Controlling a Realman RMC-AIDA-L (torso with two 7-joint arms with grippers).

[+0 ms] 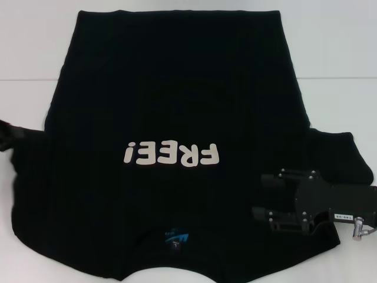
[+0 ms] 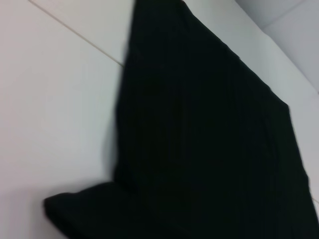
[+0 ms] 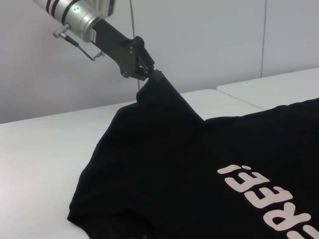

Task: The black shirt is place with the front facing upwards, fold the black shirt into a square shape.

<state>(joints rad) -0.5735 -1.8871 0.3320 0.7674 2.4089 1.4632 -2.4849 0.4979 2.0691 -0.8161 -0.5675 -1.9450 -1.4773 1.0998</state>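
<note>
The black shirt (image 1: 177, 106) lies front up on the white table (image 1: 29, 53). Its white "FREE!" lettering (image 1: 172, 154) and blue neck label (image 1: 177, 237) are toward me. My left gripper (image 1: 8, 134) is at the shirt's left sleeve. In the right wrist view the left gripper (image 3: 149, 74) is shut on that sleeve and holds it lifted into a peak above the table. My right gripper (image 1: 260, 196) hovers low over the shirt's right shoulder, beside the right sleeve (image 1: 341, 156), with its jaws apart and empty. The left wrist view shows the shirt's side (image 2: 209, 139), not the fingers.
The white table has a seam (image 1: 35, 79) running across its far part. A grey wall (image 3: 199, 40) stands behind the table. Bare table surface (image 2: 55, 109) lies to the left of the shirt.
</note>
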